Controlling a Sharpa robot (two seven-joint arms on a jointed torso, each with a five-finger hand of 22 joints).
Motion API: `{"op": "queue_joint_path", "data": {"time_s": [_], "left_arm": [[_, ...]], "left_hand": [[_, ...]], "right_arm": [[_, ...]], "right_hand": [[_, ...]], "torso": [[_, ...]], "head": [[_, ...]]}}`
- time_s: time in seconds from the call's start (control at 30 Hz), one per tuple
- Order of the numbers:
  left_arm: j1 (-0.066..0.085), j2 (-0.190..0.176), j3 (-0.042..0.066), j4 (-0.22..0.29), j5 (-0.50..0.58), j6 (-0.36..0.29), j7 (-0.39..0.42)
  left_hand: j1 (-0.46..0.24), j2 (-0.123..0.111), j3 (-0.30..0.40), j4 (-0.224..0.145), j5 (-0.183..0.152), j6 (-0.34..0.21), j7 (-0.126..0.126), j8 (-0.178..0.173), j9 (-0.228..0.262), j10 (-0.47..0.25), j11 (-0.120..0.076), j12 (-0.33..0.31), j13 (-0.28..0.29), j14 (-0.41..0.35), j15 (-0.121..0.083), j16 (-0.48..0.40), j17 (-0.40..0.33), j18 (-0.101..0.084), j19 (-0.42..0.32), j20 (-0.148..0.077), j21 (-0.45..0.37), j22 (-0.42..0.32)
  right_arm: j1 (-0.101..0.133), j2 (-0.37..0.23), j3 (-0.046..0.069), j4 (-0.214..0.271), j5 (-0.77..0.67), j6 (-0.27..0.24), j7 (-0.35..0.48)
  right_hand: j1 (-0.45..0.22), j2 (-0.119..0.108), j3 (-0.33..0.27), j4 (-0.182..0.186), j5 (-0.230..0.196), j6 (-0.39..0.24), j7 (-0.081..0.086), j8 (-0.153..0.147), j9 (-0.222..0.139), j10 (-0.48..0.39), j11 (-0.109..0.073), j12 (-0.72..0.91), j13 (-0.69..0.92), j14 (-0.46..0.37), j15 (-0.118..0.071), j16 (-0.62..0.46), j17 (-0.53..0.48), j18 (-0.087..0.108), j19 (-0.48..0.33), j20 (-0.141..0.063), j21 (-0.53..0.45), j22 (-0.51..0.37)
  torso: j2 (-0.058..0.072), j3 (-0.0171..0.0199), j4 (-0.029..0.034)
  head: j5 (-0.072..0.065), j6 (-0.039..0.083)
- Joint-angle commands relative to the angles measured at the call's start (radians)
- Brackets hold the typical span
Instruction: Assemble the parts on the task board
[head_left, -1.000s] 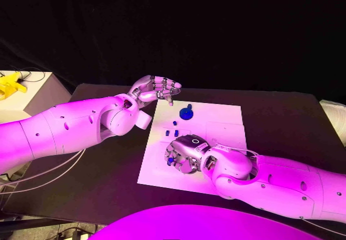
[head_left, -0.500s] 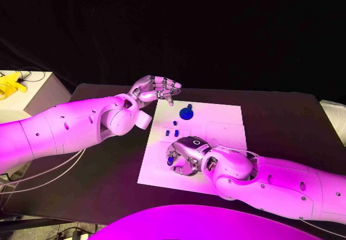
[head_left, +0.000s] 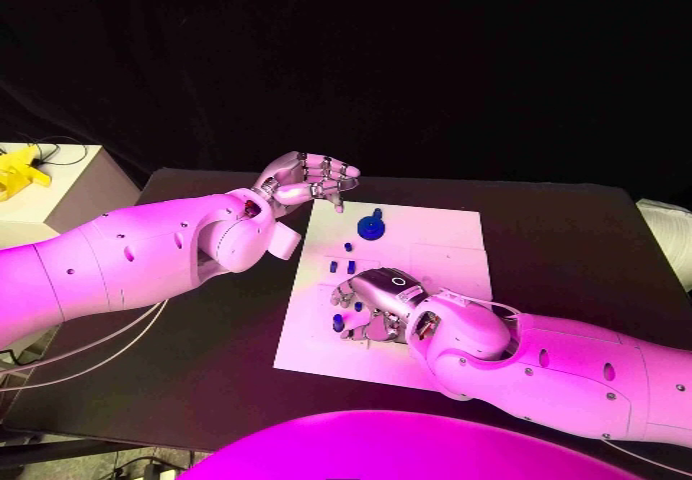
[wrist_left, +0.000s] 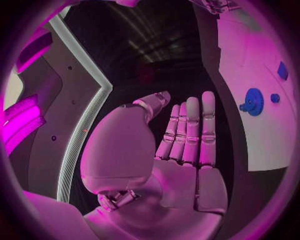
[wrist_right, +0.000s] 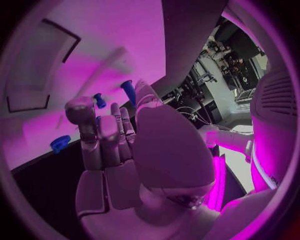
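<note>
Right hand (head_left: 378, 303) has slid a little toward 3 o'clock on the task board (head_left: 447, 240), fingers curled over a small blue part (head_left: 338, 322). Left hand (head_left: 309, 180) hovers at the board's 11 o'clock corner, fingers pressed together, holding nothing. Round blue part (head_left: 372, 227) lies near it.

My left robot hand (wrist_left: 178, 150) is held flat, fingers (wrist_left: 190, 125) straight and side by side, with nothing in it. Beyond the fingertips lies the white task board (wrist_left: 262, 100), carrying a round blue part (wrist_left: 253, 101) and two smaller blue parts (wrist_left: 282, 70) nearby.
</note>
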Motion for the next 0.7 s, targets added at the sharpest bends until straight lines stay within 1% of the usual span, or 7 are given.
{"op": "queue_joint_path", "data": {"time_s": [0.03, 0.2, 0.27, 0.4, 0.47, 0.57, 0.7], "left_arm": [[0.0, 0.001, 0.001, 0.002, 0.005, 0.018, 0.003], [0.0, 0.002, 0.0, 0.001, 0.005, 0.019, 0.003], [0.0, 0.001, 0.0, 0.0, 0.005, 0.019, 0.004], [-0.001, -0.002, 0.0, -0.003, 0.007, 0.021, 0.006], [-0.001, -0.003, -0.001, -0.004, 0.009, 0.023, 0.007], [-0.003, -0.006, -0.002, -0.006, 0.01, 0.025, 0.007], [-0.006, -0.007, -0.004, -0.01, 0.012, 0.026, 0.007]], "left_hand": [[0.001, 0.009, -0.003, 0.0, 0.001, -0.003, -0.006, 0.006, -0.001, -0.009, 0.0, 0.0, -0.001, 0.001, 0.007, -0.006, -0.001, 0.014, 0.005, -0.001, -0.006, -0.001], [0.001, 0.009, -0.003, 0.0, 0.001, -0.003, -0.006, 0.006, -0.001, -0.009, 0.0, 0.0, -0.001, 0.001, 0.007, -0.006, -0.001, 0.014, 0.005, -0.001, -0.006, -0.001], [0.001, 0.009, -0.003, 0.0, 0.001, -0.003, -0.006, 0.006, -0.001, -0.009, 0.0, 0.0, -0.001, 0.001, 0.007, -0.006, -0.001, 0.014, 0.005, -0.001, -0.006, -0.001], [0.001, 0.009, -0.004, 0.0, 0.001, -0.002, -0.007, 0.007, -0.002, -0.01, 0.0, 0.0, -0.002, 0.001, 0.007, -0.007, -0.001, 0.014, 0.005, -0.001, -0.007, -0.002], [0.001, 0.009, -0.004, 0.0, 0.001, -0.002, -0.007, 0.007, -0.002, -0.01, 0.0, 0.0, -0.002, 0.001, 0.007, -0.007, -0.001, 0.014, 0.005, -0.001, -0.007, -0.002], [0.001, 0.009, -0.004, 0.0, 0.001, -0.002, -0.007, 0.007, -0.002, -0.01, 0.0, 0.0, -0.002, 0.001, 0.007, -0.007, -0.001, 0.014, 0.005, -0.001, -0.007, -0.002], [0.001, 0.009, -0.004, 0.0, 0.001, -0.002, -0.007, 0.007, -0.002, -0.01, 0.0, 0.0, -0.002, 0.001, 0.007, -0.007, -0.001, 0.014, 0.005, -0.001, -0.007, -0.002]], "right_arm": [[-0.001, -0.01, 0.0, 0.01, 0.01, -0.101, 0.019], [0.009, -0.049, 0.002, 0.037, 0.044, -0.149, 0.053], [0.02, -0.082, 0.004, 0.057, 0.092, -0.164, 0.085], [0.052, -0.165, 0.007, 0.099, 0.252, -0.18, 0.162], [0.071, -0.215, 0.008, 0.12, 0.353, -0.17, 0.2], [0.11, -0.311, 0.009, 0.154, 0.549, -0.105, 0.253], [0.145, -0.414, 0.009, 0.179, 0.668, -0.036, 0.261]], "right_hand": [[0.012, 0.003, -0.007, 0.001, 0.009, -0.007, 0.002, -0.005, -0.001, -0.007, 0.0, 0.01, 0.002, -0.006, -0.001, 0.0, 0.0, 0.013, -0.004, -0.002, 0.001, 0.019], [0.035, 0.016, 0.003, -0.002, 0.015, 0.001, 0.008, -0.001, -0.001, 0.003, -0.005, 0.043, 0.006, 0.002, -0.006, 0.007, 0.001, 0.012, 0.002, -0.004, 0.011, 0.023], [0.08, 0.024, 0.038, -0.011, 0.009, 0.019, 0.012, 0.005, -0.001, 0.009, -0.002, 0.064, 0.004, 0.0, -0.005, 0.008, -0.006, 0.011, 0.003, -0.005, 0.011, 0.024], [0.095, 0.022, 0.082, -0.004, 0.01, 0.037, 0.008, 0.005, -0.008, 0.057, -0.008, 0.091, -0.003, 0.014, -0.01, 0.022, 0.01, 0.004, 0.019, -0.009, 0.064, 0.043], [0.077, 0.018, 0.096, -0.001, 0.001, 0.049, 0.009, 0.004, -0.012, 0.098, -0.012, 0.097, -0.011, 0.019, -0.012, 0.026, 0.013, 0.002, 0.023, -0.011, 0.077, 0.049], [0.044, 0.016, 0.133, 0.0, -0.013, 0.074, -0.002, 0.004, -0.019, 0.208, -0.03, 0.094, -0.023, 0.036, -0.028, 0.039, 0.033, -0.004, 0.037, -0.023, 0.121, 0.065], [-0.023, -0.004, 0.147, 0.0, 0.057, 0.097, -0.007, 0.009, -0.024, 0.306, -0.044, 0.093, -0.011, 0.097, -0.04, 0.087, 0.154, -0.022, 0.075, -0.035, 0.239, 0.102]], "torso": [[-0.001, 0.0004, -0.0003], [-0.003, -0.0005, -0.0018], [-0.003, -0.0017, -0.0018], [-0.005, -0.0004, -0.0055], [-0.007, -0.0007, -0.006], [-0.012, -0.0011, -0.0107], [-0.018, -0.0012, -0.0156]], "head": [[-0.003, 0.005], [-0.016, 0.017], [-0.027, 0.021], [-0.037, 0.026], [-0.051, 0.032], [-0.071, 0.037], [-0.096, 0.039]]}}
